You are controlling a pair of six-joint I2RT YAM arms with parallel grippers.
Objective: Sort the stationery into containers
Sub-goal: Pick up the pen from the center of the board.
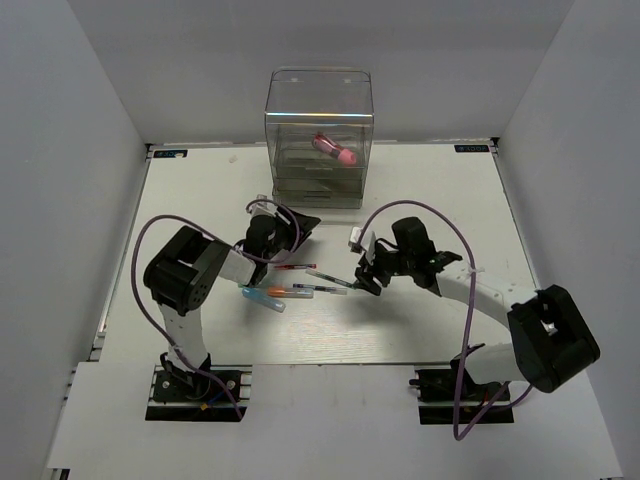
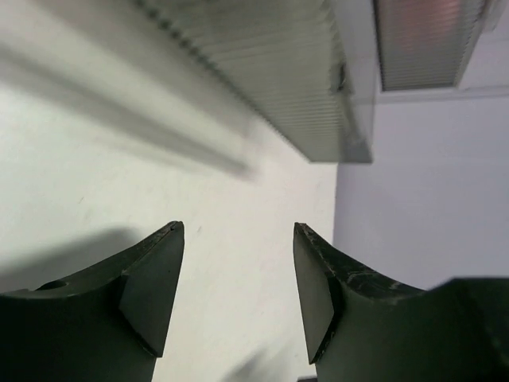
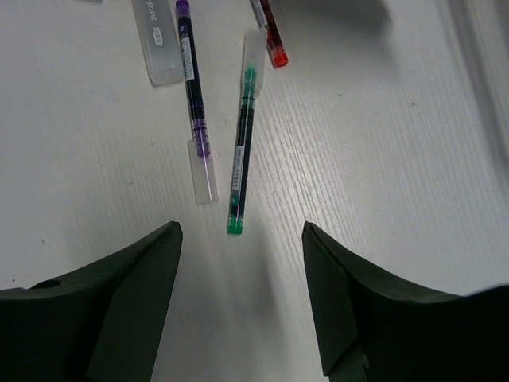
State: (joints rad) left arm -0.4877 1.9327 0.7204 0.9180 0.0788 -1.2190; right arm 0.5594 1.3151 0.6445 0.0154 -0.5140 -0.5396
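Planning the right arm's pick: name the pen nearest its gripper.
The thin green pen, clear-capped, its end just ahead of the right gripper; the purple pen and red pen lie farther.

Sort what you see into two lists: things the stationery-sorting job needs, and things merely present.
Job: clear organiser, pink tube inside it, green pen, purple pen, red pen, blue and orange markers.
Merely present: purple cables, arm base plates, table.

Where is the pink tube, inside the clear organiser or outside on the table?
Inside: the pink tube shows through the clear wall of the organiser, lying in its upper part.
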